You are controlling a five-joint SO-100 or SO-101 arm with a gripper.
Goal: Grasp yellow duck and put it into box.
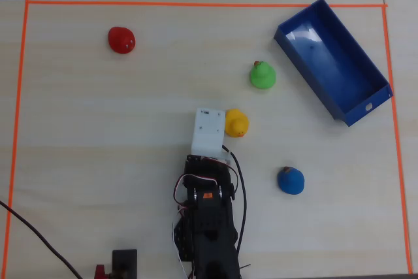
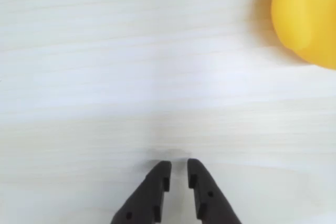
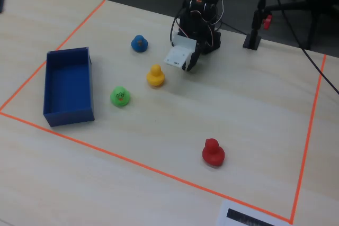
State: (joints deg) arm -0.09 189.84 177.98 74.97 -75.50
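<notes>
Wrist view, nearest first: the gripper (image 2: pixel 179 167) hangs over bare table (image 2: pixel 131 77) with its jaws drawn almost together, a narrow slit between the tips and nothing held; the yellow duck (image 2: pixel 307 17) lies apart from them at the upper right edge. Overhead view, outward from the arm (image 1: pixel 209 227): the yellow duck (image 1: pixel 236 123) sits just beside the white wrist housing (image 1: pixel 209 130), the blue duck (image 1: pixel 290 180) and green duck (image 1: pixel 262 75) stand farther out, and the box (image 1: pixel 356 99) lies empty well beyond, at the right corner of the orange tape border (image 1: pixel 196 3), with the red duck (image 1: pixel 121 39) far left.
</notes>
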